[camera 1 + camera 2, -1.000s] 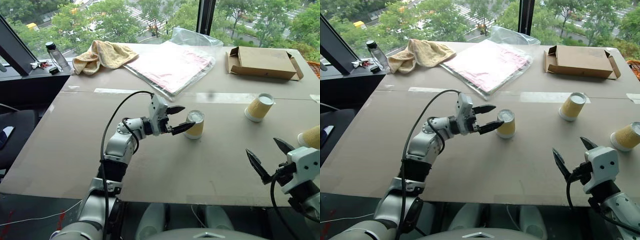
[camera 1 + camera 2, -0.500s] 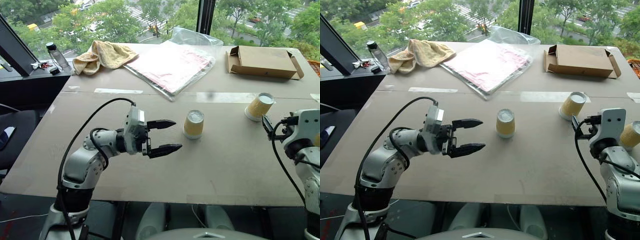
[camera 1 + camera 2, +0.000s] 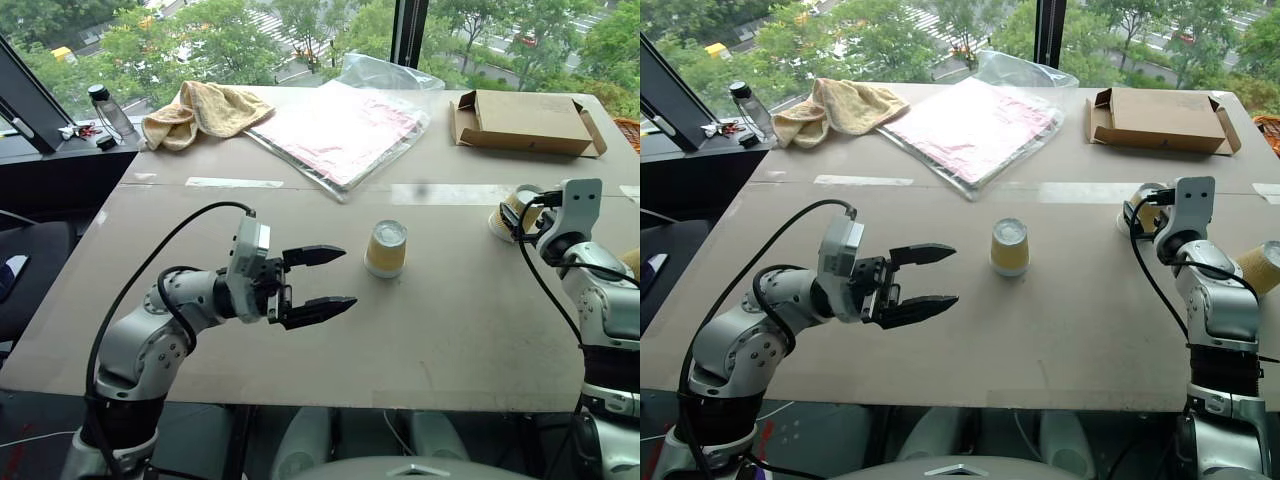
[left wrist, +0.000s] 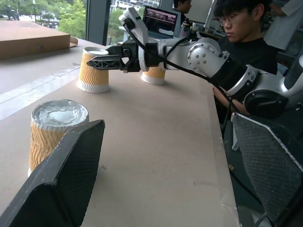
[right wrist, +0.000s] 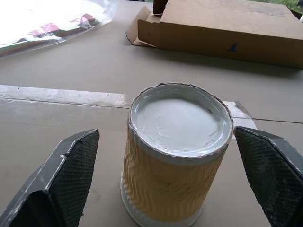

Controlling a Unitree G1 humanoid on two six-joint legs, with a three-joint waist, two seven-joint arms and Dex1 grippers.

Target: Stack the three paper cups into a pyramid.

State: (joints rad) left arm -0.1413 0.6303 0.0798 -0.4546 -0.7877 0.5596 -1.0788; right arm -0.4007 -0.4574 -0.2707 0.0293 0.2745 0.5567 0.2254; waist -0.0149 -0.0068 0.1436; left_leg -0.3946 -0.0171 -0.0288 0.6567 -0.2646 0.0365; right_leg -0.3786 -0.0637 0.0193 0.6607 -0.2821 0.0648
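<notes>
Three paper cups with yellow-tan ribbed sides stand base up on the table (image 3: pixel 440 330). The middle cup (image 3: pixel 386 248) stands alone. My left gripper (image 3: pixel 347 277) hovers to its left, open and empty, pointing at it with a gap between. My right gripper (image 5: pixel 165 137) is open around the second cup (image 5: pixel 177 151), one finger (image 5: pixel 61 184) on each side and neither touching. In the head view that cup (image 3: pixel 503 226) is partly hidden behind the right gripper (image 3: pixel 520 212). The third cup (image 3: pixel 1262 268) sits at the table's right edge.
At the back of the table lie an open cardboard box (image 3: pixel 525 122), a plastic bag of pink sheets (image 3: pixel 345 125) and a yellow towel (image 3: pixel 205 108). A bottle (image 3: pixel 105 108) stands on the ledge at far left. A person (image 4: pixel 241 33) sits beyond the table's right side.
My left gripper drew back from the middle cup, leaving it standing. My right arm reached forward from the near edge until its fingers came to either side of the second cup.
</notes>
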